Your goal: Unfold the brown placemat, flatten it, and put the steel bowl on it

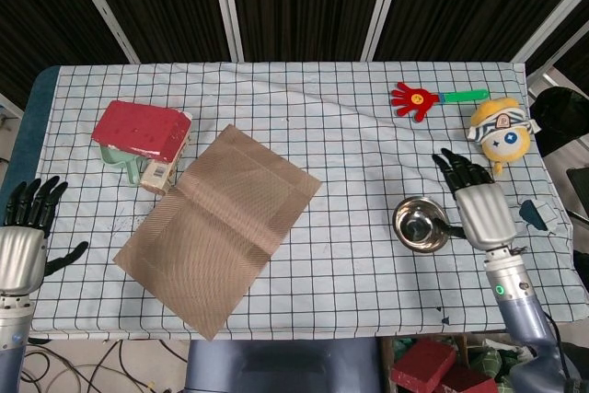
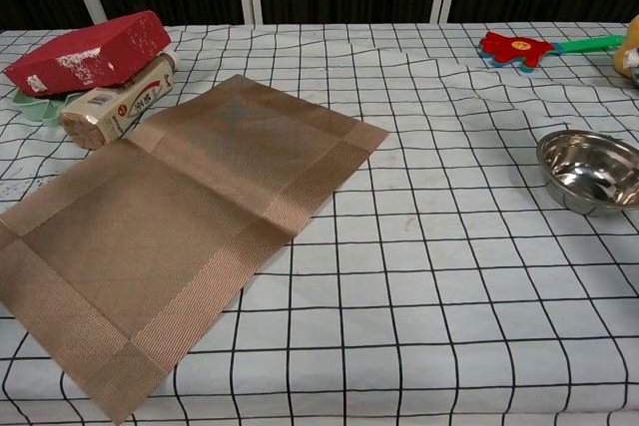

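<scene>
My right hand (image 1: 481,212) hangs open and empty just right of the bowl (image 1: 421,224) — well above it. The mat (image 1: 219,225) lies unfolded, well left. My left hand (image 1: 22,250), also open, sits farther off.

The tablecloth (image 1: 350,149) is white with a black grid. The placemat (image 1: 219,224) is brown, with a striped woven border. The box (image 1: 138,128) is red, the hand-shaped clapper (image 1: 416,98) red with a green handle, and the plush toy (image 1: 500,132) yellow and white.
</scene>
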You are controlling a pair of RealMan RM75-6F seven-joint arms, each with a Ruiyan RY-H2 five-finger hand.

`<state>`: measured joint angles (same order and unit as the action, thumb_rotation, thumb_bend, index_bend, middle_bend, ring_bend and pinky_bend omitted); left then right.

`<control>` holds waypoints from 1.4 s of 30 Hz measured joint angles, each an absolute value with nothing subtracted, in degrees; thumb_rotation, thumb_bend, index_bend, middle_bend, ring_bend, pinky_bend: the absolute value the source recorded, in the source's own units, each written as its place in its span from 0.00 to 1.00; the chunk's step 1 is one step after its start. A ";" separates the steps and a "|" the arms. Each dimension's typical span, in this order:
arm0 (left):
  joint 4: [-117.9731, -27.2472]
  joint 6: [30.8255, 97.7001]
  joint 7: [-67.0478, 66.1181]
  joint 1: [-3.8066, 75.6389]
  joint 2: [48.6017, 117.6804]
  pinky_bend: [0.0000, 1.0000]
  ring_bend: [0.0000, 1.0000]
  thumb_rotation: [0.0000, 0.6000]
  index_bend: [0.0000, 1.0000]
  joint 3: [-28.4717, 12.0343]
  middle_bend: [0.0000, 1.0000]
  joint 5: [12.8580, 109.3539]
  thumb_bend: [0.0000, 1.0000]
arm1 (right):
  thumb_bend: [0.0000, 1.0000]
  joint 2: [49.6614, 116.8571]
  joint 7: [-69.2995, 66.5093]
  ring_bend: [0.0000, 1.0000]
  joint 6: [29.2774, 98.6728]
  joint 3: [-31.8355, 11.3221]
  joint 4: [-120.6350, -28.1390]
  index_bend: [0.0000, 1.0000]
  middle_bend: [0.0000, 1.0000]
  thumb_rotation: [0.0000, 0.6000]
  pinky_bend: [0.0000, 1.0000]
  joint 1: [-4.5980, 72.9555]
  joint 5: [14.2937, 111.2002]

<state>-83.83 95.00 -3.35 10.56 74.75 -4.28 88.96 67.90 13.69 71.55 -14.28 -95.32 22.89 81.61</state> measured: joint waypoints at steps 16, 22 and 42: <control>-83.94 93.35 -2.27 10.73 75.39 0.03 0.02 1.00 0.07 -5.96 0.04 87.13 0.00 | 0.00 77.05 21.14 0.11 55.38 -16.75 -82.25 0.12 0.06 1.00 0.21 39.86 80.15; -83.92 92.53 -2.11 10.92 75.55 0.03 0.02 1.00 0.07 -6.51 0.04 86.41 0.00 | 0.00 81.68 21.16 0.11 52.93 -16.48 -77.26 0.12 0.06 1.00 0.21 43.65 80.09; -83.81 91.85 -1.42 10.86 76.16 0.03 0.02 1.00 0.07 -7.91 0.04 85.12 0.00 | 0.00 89.79 1.70 0.12 51.28 -10.29 -63.65 0.12 0.07 1.00 0.21 50.22 89.76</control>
<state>-83.81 91.85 -1.42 10.86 76.16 -7.91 85.12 89.79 1.70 51.28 -10.29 -63.65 50.22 89.76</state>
